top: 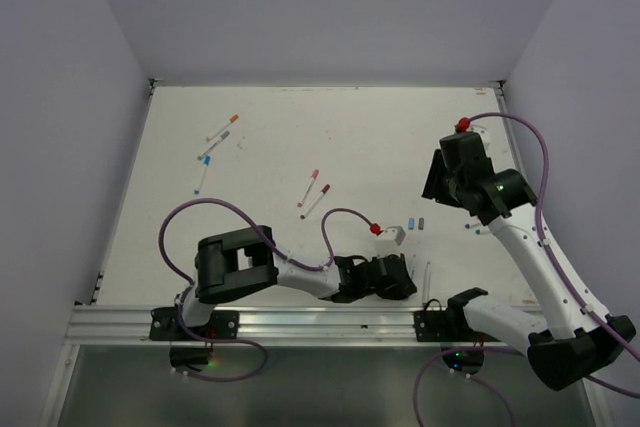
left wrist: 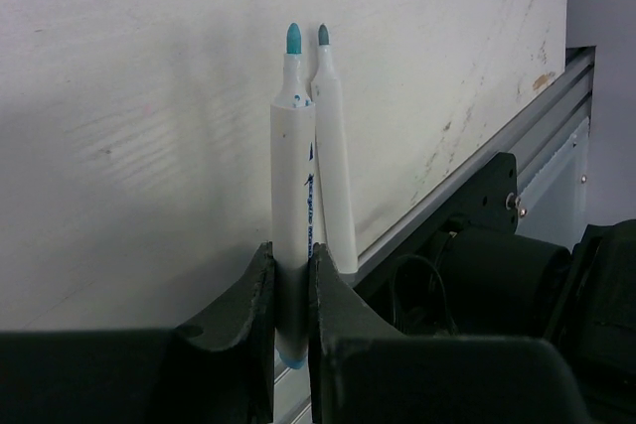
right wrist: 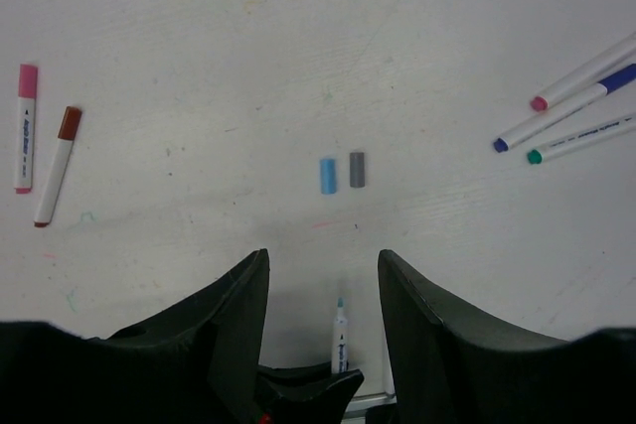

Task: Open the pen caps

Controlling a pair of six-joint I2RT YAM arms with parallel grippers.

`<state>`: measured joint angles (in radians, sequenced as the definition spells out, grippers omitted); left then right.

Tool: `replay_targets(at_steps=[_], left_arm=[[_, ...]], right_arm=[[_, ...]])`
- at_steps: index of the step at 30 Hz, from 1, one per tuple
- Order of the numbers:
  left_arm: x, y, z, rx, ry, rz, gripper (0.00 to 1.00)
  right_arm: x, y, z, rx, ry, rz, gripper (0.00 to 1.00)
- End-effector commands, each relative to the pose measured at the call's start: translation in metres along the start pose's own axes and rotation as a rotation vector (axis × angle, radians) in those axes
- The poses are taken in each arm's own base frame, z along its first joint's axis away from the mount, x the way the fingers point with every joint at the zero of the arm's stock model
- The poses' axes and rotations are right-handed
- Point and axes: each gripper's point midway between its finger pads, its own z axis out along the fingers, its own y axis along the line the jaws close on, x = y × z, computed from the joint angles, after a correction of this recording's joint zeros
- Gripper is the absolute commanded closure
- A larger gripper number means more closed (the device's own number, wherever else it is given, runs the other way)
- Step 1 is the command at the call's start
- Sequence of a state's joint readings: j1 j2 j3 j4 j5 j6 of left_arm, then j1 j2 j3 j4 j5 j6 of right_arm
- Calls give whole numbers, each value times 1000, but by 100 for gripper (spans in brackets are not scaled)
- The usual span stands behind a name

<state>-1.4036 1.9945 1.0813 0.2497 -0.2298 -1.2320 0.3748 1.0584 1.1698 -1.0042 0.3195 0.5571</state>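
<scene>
Trouble sits nearest the table (left wrist: pixel 119 96) edge: the left gripper (left wrist: pixel 293 280) is clenched low on an uncapped blue-tipped pen (left wrist: pixel 295 176) with a bare grey-tipped pen (left wrist: pixel 334 166) touching beside it, so a careless release could roll either off the rim or smear ink. Beyond, the blue cap (right wrist: pixel 328 175) and grey cap (right wrist: pixel 358 169) lie side by side beneath the right gripper (right wrist: pixel 323 290), which hangs spread and empty. Farther out, the pink-capped pen (right wrist: pixel 24 126) and red-capped pen (right wrist: pixel 56 166) lie so close that grabbing one may knock the other askew.
</scene>
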Motion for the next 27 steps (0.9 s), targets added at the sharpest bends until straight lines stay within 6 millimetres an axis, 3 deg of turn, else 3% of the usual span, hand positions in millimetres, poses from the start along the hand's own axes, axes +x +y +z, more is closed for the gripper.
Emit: replay_targets(at_steps=[1,6,9,12,13,16,27], left_arm=[[1,-11,9,-21,1,-37,88],[9,16,16,-161,10,-30,85],[10,21,19,-187,10,-46,84],[14,30,19,-205,16,-56,80],[16,34,17,-214,19,-54,74],[16,40,15,-227,14,-59,68],[12,50,5,-223,-14,-68,67]], right_arm=[[1,-2,-8,-16,-13,16,48],[4,-3,-9,-17,-12,16,48],[4,-3,-9,-22,-16,19,48],[4,-2,-10,-31,-16,19,48],[4,-2,-10,-30,-15,19,48],[5,-3,-10,-29,-16,14,48],[7,-2,-9,-39,-12,16,47]])
